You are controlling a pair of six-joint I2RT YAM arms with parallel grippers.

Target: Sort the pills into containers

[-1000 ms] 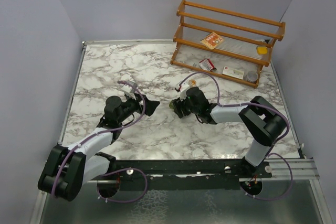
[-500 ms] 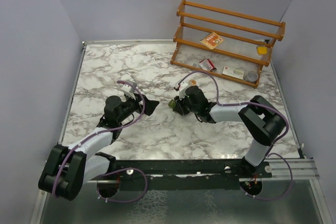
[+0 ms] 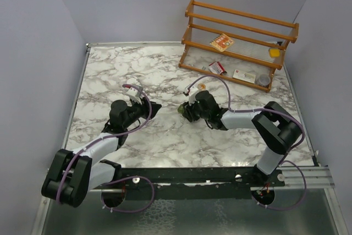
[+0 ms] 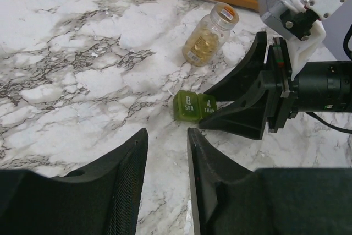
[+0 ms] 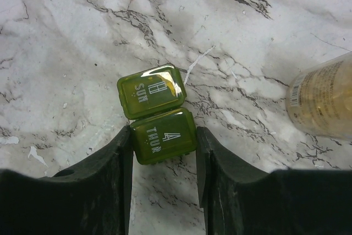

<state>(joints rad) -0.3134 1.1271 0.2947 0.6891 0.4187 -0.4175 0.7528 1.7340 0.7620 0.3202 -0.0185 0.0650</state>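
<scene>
The olive-green pill box [image 5: 157, 111] lies on the marble with two shut lids marked SUN and THUR. My right gripper [image 5: 164, 133] is shut on its THUR compartment, one finger against each side. From above, the box [image 3: 181, 108] shows at the tip of that gripper [image 3: 185, 111]. The pills show as pale yellow pieces inside the clear bottle [image 4: 209, 36], which stands just behind the box [image 4: 193, 107]. My left gripper [image 4: 167, 133] faces the box from the left, a short way off. Its fingers are a narrow gap apart with nothing between them.
A wooden rack [image 3: 236, 42] stands at the back right, holding red-and-white cartons [image 3: 216, 67], a yellow block [image 3: 274, 52] and a small jar [image 3: 263, 80]. Grey walls close in the table on the left, back and right.
My left gripper's jaws have narrowed from wide open to a small gap. My right gripper has closed its fingers onto the pill box.
</scene>
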